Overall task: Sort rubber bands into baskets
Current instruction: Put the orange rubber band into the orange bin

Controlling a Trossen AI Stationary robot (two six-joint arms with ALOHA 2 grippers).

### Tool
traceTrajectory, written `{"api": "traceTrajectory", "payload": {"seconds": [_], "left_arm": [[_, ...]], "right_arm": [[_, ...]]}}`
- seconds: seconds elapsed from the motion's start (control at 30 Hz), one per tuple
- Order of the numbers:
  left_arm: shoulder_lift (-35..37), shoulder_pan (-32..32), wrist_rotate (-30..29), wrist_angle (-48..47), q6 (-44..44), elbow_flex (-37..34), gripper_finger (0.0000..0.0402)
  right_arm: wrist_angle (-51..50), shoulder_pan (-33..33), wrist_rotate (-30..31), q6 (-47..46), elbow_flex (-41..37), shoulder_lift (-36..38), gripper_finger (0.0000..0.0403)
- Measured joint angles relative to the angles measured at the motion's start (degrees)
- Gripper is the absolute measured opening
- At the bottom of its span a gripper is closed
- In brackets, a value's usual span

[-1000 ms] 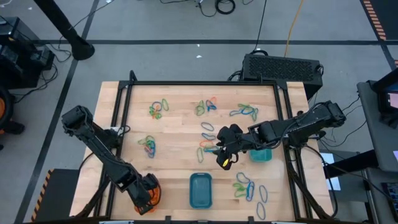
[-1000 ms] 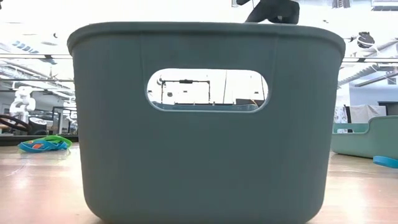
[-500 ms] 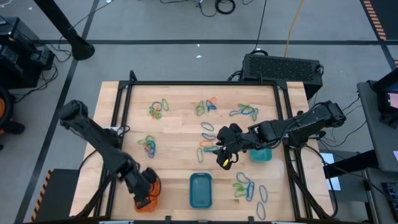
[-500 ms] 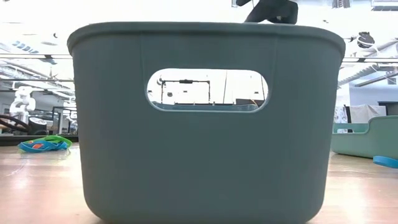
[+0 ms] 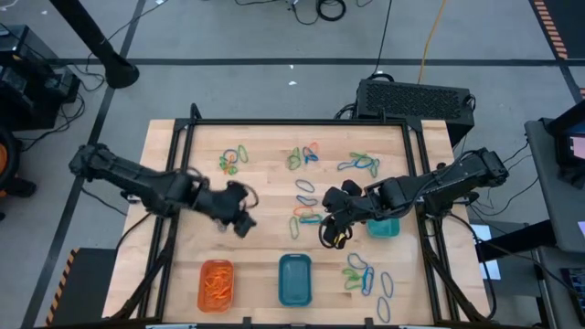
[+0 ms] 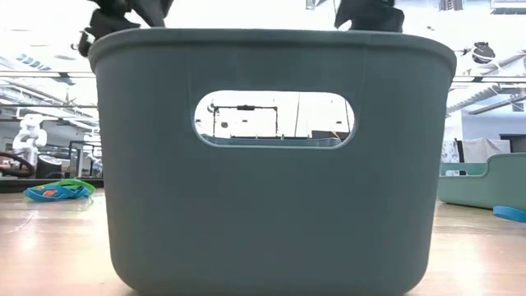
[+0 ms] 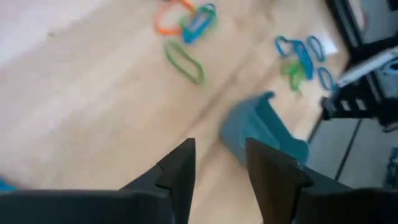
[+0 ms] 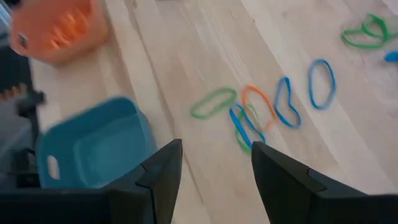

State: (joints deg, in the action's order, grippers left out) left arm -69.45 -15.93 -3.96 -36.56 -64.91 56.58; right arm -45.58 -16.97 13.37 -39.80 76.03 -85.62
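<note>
Several clusters of orange, blue and green rubber bands point(image 5: 303, 155) lie loose on the wooden table. The orange basket point(image 5: 217, 285) holds orange bands. The blue basket point(image 5: 295, 279) stands at the near middle. The teal-green basket point(image 5: 386, 228) is partly hidden under my right arm. My left gripper point(image 5: 241, 222) is open and empty above the table's left-middle; its wrist view shows bare wood between its fingertips point(image 7: 219, 168). My right gripper point(image 5: 329, 236) is open and empty beside a band cluster point(image 5: 306, 217), which also shows in its wrist view point(image 8: 249, 115).
The blue basket point(image 6: 271, 164) fills the low view, and both grippers show only just above its rim. A black frame point(image 5: 292, 122) borders the table. More bands lie at the near right point(image 5: 366, 279) and the far left point(image 5: 231, 161).
My left gripper has swung away from the orange basket at the near left, going toward the far edge and to the right, out over the table's left-middle. The orange basket is now uncovered, with orange bands in it.
</note>
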Motion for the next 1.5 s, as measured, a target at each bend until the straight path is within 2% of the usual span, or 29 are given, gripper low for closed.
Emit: {"api": "traceTrajectory", "payload": {"seconds": [0.13,0.2,0.3,0.4,0.53,0.7,0.83,0.97,1.07,1.17,1.5], "left_arm": [[-1.39,7.13,6.96,-5.83,6.71,0.0,0.0145],[-1.49,10.06,8.43,-10.41,10.42,0.0,0.0145],[-1.57,14.64,5.32,-18.09,15.6,0.0,0.0145],[-1.57,20.79,1.43,-21.53,19.48,0.0,0.0145],[-2.68,31.6,0.58,-21.19,27.11,0.0,0.0145],[-7.62,46.5,-1.18,-20.29,38.89,0.0,0.0145],[-12.9,54.35,-1.06,-16.75,45.71,0.0,0.0145],[-17.75,58.29,0.0,-13.38,49.89,0.0,0.0145],[-20.97,59.39,3.02,-11.67,52.06,0.0,0.0145],[-23.45,59.51,3.45,-10.88,53.66,0.0,0.0145],[-25.43,59.52,3.73,-8.27,53.83,0.0,0.0145]], "right_arm": [[-3.9,0.0,0.0,-0.53,0.0,0.0,0.0185],[-4.63,0.01,0.06,-1.88,0.0,0.0,0.0185],[-3.71,0.21,0.46,-3.81,0.0,0.0,0.0185],[-1.18,1.19,0.45,-7.23,0.0,-0.53,0.0185],[3.62,2.6,0.44,-10.41,0.04,-1.12,0.0185],[7.78,3.66,-0.2,-14.76,0.04,-1.61,0.0185],[7.99,3.48,0.0,-19.42,0.04,-1.7,0.0185],[7.66,2.37,0.15,-23.57,0.04,-1.7,0.0185],[7.68,1.43,0.25,-25.91,0.04,-1.7,0.0185],[7.66,0.46,1.21,-27.22,0.04,-1.73,0.0185],[7.47,-0.76,3.06,-28.55,0.04,-1.73,0.0185]]}}
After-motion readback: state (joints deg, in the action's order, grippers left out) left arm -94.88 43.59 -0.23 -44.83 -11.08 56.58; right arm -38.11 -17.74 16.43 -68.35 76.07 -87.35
